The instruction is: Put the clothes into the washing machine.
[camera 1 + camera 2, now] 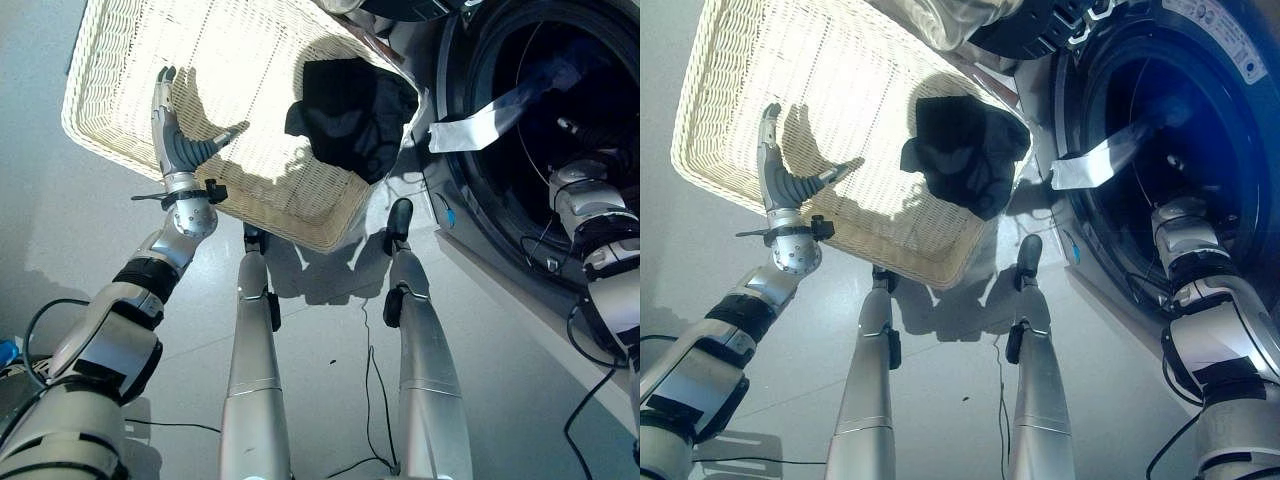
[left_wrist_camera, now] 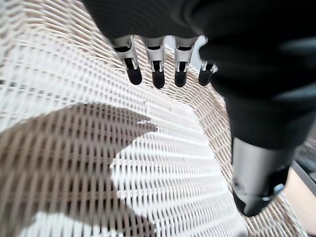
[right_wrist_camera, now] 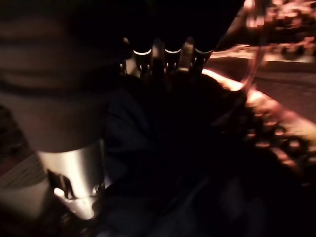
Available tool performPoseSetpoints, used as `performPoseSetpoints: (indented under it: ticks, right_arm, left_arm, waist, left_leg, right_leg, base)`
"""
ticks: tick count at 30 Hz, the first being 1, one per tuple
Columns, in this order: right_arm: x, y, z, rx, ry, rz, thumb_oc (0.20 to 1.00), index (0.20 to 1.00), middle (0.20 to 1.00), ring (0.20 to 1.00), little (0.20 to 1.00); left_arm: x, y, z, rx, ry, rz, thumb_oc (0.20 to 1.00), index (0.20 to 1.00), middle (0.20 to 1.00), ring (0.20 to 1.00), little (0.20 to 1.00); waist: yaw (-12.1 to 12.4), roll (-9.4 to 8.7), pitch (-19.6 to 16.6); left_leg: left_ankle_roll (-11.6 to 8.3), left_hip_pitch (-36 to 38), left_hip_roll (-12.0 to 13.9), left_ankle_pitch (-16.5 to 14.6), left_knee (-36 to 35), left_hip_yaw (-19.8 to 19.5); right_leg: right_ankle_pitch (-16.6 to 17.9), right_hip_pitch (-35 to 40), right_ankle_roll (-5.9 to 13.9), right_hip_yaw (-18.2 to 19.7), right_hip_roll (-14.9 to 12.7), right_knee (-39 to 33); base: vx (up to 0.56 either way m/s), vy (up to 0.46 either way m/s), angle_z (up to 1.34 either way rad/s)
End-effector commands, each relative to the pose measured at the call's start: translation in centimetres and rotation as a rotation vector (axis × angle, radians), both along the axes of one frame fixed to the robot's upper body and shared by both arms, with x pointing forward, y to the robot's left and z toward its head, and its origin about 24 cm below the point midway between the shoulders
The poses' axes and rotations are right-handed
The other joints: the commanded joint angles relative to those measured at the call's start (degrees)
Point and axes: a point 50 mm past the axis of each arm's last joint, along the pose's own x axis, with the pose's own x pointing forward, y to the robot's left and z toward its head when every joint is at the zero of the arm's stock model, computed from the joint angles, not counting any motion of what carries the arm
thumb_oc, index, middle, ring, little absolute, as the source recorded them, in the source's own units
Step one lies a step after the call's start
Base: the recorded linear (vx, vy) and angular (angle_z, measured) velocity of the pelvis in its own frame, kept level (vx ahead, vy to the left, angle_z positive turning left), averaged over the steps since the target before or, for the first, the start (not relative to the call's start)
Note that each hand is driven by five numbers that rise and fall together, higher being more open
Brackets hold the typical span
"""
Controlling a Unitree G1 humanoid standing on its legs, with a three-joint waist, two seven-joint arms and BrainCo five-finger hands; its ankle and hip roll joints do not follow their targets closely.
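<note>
A black garment [image 1: 350, 115] lies bunched in the wicker basket [image 1: 100, 140], at the corner nearest the washing machine [image 1: 450, 200]. My left hand [image 1: 175, 140] hovers open over the basket's bare weave, well left of the garment, fingers straight and thumb spread. My right arm [image 1: 585, 195] reaches into the dark drum [image 1: 560, 60]. In the right wrist view my right hand [image 3: 74, 168] is deep in shadow over dark cloth [image 3: 163, 163]. A pale strip of cloth [image 1: 490, 120] hangs out over the drum's rim.
The basket stands on the pale floor [image 1: 60, 230], with its right corner against the washer's front. The round drum opening faces the basket's right side.
</note>
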Motion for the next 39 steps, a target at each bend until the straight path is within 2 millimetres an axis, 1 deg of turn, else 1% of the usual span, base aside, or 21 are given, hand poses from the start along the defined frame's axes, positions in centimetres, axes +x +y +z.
performPoseSetpoints:
  ticks: [1, 2, 3, 4, 6, 8, 11, 13, 17, 22, 24, 26, 28, 29, 31, 32, 34, 35, 37, 38, 39]
  right_arm:
    - [-1.4, -0.3, 3.6, -0.201, -0.16, -0.084, 1.0, 1.0, 1.0, 1.0, 1.0]
    - [-1.1, 1.7, 3.8, -0.266, -0.213, -0.059, 1.0, 1.0, 1.0, 1.0, 1.0]
    - [-1.0, 2.6, 3.9, -0.292, -0.233, -0.036, 1.0, 1.0, 1.0, 1.0, 1.0]
    - [-1.0, 2.9, 3.9, -0.313, -0.238, -0.028, 1.0, 1.0, 1.0, 1.0, 1.0]
    - [-0.9, 4.5, 4.0, -0.364, -0.266, 0.001, 1.0, 1.0, 1.0, 1.0, 1.0]
    - [-0.8, 7.0, 3.7, -0.429, -0.285, 0.112, 1.0, 1.0, 1.0, 1.0, 1.0]
    - [-0.7, 8.1, 3.1, -0.456, -0.285, 0.17, 1.0, 1.0, 1.0, 1.0, 1.0]
    - [-0.7, 9.8, 2.2, -0.507, -0.27, 0.252, 1.0, 1.0, 1.0, 1.0, 1.0]
    - [-0.7, 11.8, 0.5, -0.606, -0.215, 0.355, 1.0, 1.0, 1.0, 1.0, 1.0]
    - [-1.0, 13.1, -1.1, -0.62, -0.22, 0.457, 1.0, 1.0, 1.0, 1.0, 1.0]
    - [-1.3, 14.1, -1.6, -0.642, -0.226, 0.502, 1.0, 1.0, 1.0, 1.0, 1.0]
    - [-1.5, 14.5, -1.8, -0.651, -0.233, 0.523, 1.0, 1.0, 1.0, 1.0, 1.0]
    - [-1.9, 15.4, -2.0, -0.693, -0.251, 0.567, 1.0, 1.0, 1.0, 1.0, 1.0]
    - [-2.5, 16.4, -2.0, -0.741, -0.283, 0.611, 1.0, 1.0, 1.0, 1.0, 1.0]
    - [-3.0, 17.4, -1.8, -0.797, -0.304, 0.659, 1.0, 1.0, 1.0, 1.0, 1.0]
    - [-3.4, 18.3, -1.7, -0.861, -0.319, 0.701, 1.0, 1.0, 1.0, 1.0, 1.0]
    - [-3.8, 18.9, -1.5, -0.884, -0.333, 0.736, 1.0, 1.0, 1.0, 1.0, 1.0]
    - [-4.3, 19.8, -1.1, -0.935, -0.348, 0.794, 1.0, 1.0, 1.0, 1.0, 1.0]
    - [-4.7, 20.7, -0.9, -0.985, -0.353, 0.845, 1.0, 1.0, 1.0, 1.0, 1.0]
    - [-4.7, 20.9, -0.8, -0.99, -0.352, 0.851, 1.0, 1.0, 1.0, 1.0, 1.0]
    - [-4.9, 21.8, -0.7, -1.035, -0.332, 0.902, 1.0, 1.0, 1.0, 1.0, 1.0]
  left_arm:
    - [-0.1, -0.6, 1.6, -0.047, -0.089, -0.017, 1.0, 1.0, 1.0, 1.0, 1.0]
    - [-0.1, -0.8, 1.6, -0.061, -0.098, -0.013, 1.0, 1.0, 1.0, 1.0, 1.0]
    - [-0.1, -0.9, 1.5, -0.069, -0.101, -0.011, 1.0, 1.0, 1.0, 1.0, 1.0]
    - [-0.1, -0.9, 1.5, -0.073, -0.101, -0.01, 1.0, 1.0, 1.0, 1.0, 1.0]
    - [-0.1, -1.0, 1.5, -0.093, -0.107, -0.007, 1.0, 1.0, 1.0, 1.0, 1.0]
    - [-0.2, -1.1, 1.3, -0.135, -0.116, -0.001, 1.0, 1.0, 1.0, 1.0, 1.0]
    - [-0.2, -1.2, 1.2, -0.147, -0.118, 0.004, 1.0, 1.0, 1.0, 1.0, 1.0]
    - [-0.2, -1.1, 1.0, -0.168, -0.119, 0.012, 1.0, 1.0, 1.0, 1.0, 1.0]
    - [-0.2, -1.3, 0.5, -0.186, -0.122, 0.018, 1.0, 1.0, 1.0, 1.0, 1.0]
    - [-0.3, -1.3, 0.4, -0.197, -0.129, 0.024, 1.0, 1.0, 1.0, 1.0, 1.0]
    - [-0.3, -1.5, 0.2, -0.205, -0.131, 0.026, 1.0, 1.0, 1.0, 1.0, 1.0]
    - [-0.4, -1.6, 0.0, -0.207, -0.132, 0.028, 1.0, 1.0, 1.0, 1.0, 1.0]
    - [-0.4, -1.8, -0.2, -0.212, -0.13, 0.026, 1.0, 1.0, 1.0, 1.0, 1.0]
    - [-0.5, -2.0, -0.4, -0.212, -0.13, 0.025, 1.0, 1.0, 1.0, 1.0, 1.0]
    - [-0.5, -2.2, -0.5, -0.211, -0.128, 0.025, 1.0, 1.0, 1.0, 1.0, 1.0]
    - [-0.5, -2.3, -0.6, -0.215, -0.126, 0.025, 1.0, 1.0, 1.0, 1.0, 1.0]
    - [-0.6, -2.5, -0.7, -0.216, -0.126, 0.024, 1.0, 1.0, 1.0, 1.0, 1.0]
    - [-0.6, -2.5, -0.8, -0.217, -0.123, 0.023, 1.0, 1.0, 1.0, 1.0, 1.0]
    - [-0.6, -2.6, -0.8, -0.217, -0.123, 0.022, 1.0, 1.0, 1.0, 1.0, 1.0]
    - [-0.6, -2.7, -0.8, -0.217, -0.122, 0.022, 1.0, 1.0, 1.0, 1.0, 1.0]
    - [-0.6, -2.8, -0.8, -0.217, -0.117, 0.017, 1.0, 1.0, 1.0, 1.0, 1.0]
  waist:
    - [-0.2, 0.37, -1.0]
    - [-0.6, 0.54, -1.0]
    - [-0.7, 0.59, -1.0]
    - [-0.8, 0.6, -1.0]
    - [-1.1, 0.64, -1.0]
    - [-1.6, 0.71, -1.0]
    - [-1.9, 0.69, -1.0]
    - [-2.3, 0.61, -1.0]
    - [-2.7, 0.65, -1.0]
    - [-3.1, 0.67, -1.0]
    - [-3.3, 0.65, -1.0]
    - [-3.4, 0.66, -1.0]
    - [-3.5, 0.73, -1.0]
    - [-3.6, 0.72, -1.0]
    - [-3.6, 0.7, -1.0]
    - [-3.6, 0.69, -1.0]
    - [-3.5, 0.75, -1.0]
    - [-3.4, 0.72, -1.0]
    - [-3.3, 0.69, -1.0]
    - [-3.3, 0.69, -1.0]
    - [-3.1, 0.72, -1.0]
  left_leg:
    - [7.34, 0.9, -8.2, -4.4, 1.6, 3.4]
    - [7.31, 0.7, -8.4, -4.5, 1.4, 3.6]
    - [7.29, 0.7, -8.4, -4.5, 1.2, 3.8]
    - [7.28, 0.7, -8.4, -4.5, 1.2, 3.9]
    - [7.22, 0.6, -8.4, -4.5, 1.2, 4.1]
    - [6.96, 0.4, -8.4, -4.5, 0.9, 4.3]
    - [6.89, 0.2, -8.4, -4.5, 1.0, 4.5]
    - [6.73, 0.0, -8.4, -4.4, 1.1, 4.8]
    - [6.56, -0.1, -8.2, -4.0, 0.9, 5.2]
    - [6.37, -0.2, -8.1, -3.6, 0.5, 5.5]
    - [6.37, -0.2, -8.0, -3.4, 0.4, 5.6]
    - [6.36, -0.2, -8.0, -3.4, 0.3, 5.7]
    - [6.36, 0.0, -8.1, -3.2, 0.2, 5.9]
    - [6.4, -0.1, -8.1, -3.0, 0.2, 5.9]
    - [6.4, -0.1, -8.2, -2.9, 0.2, 5.9]
    - [6.37, -0.1, -8.2, -2.9, 0.2, 5.9]
    - [6.35, 0.0, -8.2, -2.8, 0.2, 5.8]
    - [6.23, 0.1, -8.2, -2.7, 0.3, 5.9]
    - [6.15, 0.2, -8.2, -2.6, 0.3, 5.8]
    - [6.13, 0.2, -8.2, -2.5, 0.3, 5.7]
    - [6.04, 0.2, -8.2, -2.4, 0.4, 5.6]
  right_leg:
    - [2.1, 0.8, 2.36, -6.0, 3.9, -0.8]
    - [1.9, 0.4, 2.37, -5.8, 4.0, -0.8]
    - [1.8, 0.3, 2.4, -5.7, 4.0, -0.8]
    - [1.7, 0.2, 2.41, -5.6, 4.0, -0.8]
    - [1.6, -0.1, 2.36, -5.4, 4.0, -0.7]
    - [1.3, -0.6, 2.37, -5.0, 4.1, -0.7]
    - [1.1, -0.9, 2.28, -4.7, 4.1, -0.5]
    - [0.8, -1.2, 2.15, -4.4, 4.4, -0.2]
    - [0.5, -1.6, 1.88, -4.0, 4.5, 0.2]
    - [0.4, -1.9, 1.69, -3.7, 4.6, 0.3]
    - [0.3, -2.0, 1.61, -3.6, 4.7, 0.4]
    - [0.3, -1.9, 1.57, -3.5, 4.7, 0.4]
    - [0.3, -1.9, 1.49, -3.4, 4.8, 0.5]
    - [0.3, -2.1, 1.47, -3.4, 4.8, 0.6]
    - [0.2, -2.1, 1.47, -3.3, 4.8, 0.6]
    - [0.2, -2.1, 1.47, -3.3, 4.8, 0.8]
    - [0.2, -2.0, 1.46, -3.3, 4.8, 0.9]
    - [0.1, -1.9, 1.49, -3.3, 4.8, 0.9]
    - [0.0, -1.7, 1.5, -3.3, 4.8, 1.0]
    - [0.0, -1.7, 1.5, -3.3, 4.8, 1.0]
    - [0.0, -1.6, 1.45, -3.4, 4.7, 1.1]
  base:
    - [0.0, 0.036, 0.02]
    - [0.0, 0.042, 0.01]
    - [0.0, 0.044, 0.01]
    - [0.0, 0.0, 0.0]
    - [0.0, 0.017, 0.0]
    - [-0.01, 0.034, 0.0]
    - [0.0, 0.0, 0.0]
    - [0.0, 0.016, 0.03]
    - [0.0, 0.022, 0.03]
    - [0.0, 0.0, 0.0]
    - [0.0, 0.0, 0.0]
    - [0.0, 0.0, 0.0]
    - [0.0, 0.0, 0.0]
    - [0.0, 0.0, 0.0]
    - [0.0, 0.0, 0.0]
    - [0.0, 0.0, 0.0]
    - [0.0, 0.0, 0.0]
    - [0.0, 0.0, 0.0]
    - [0.0, 0.0, 0.0]
    - [0.0, 0.0, 0.0]
    - [0.0, 0.0, 0.0]
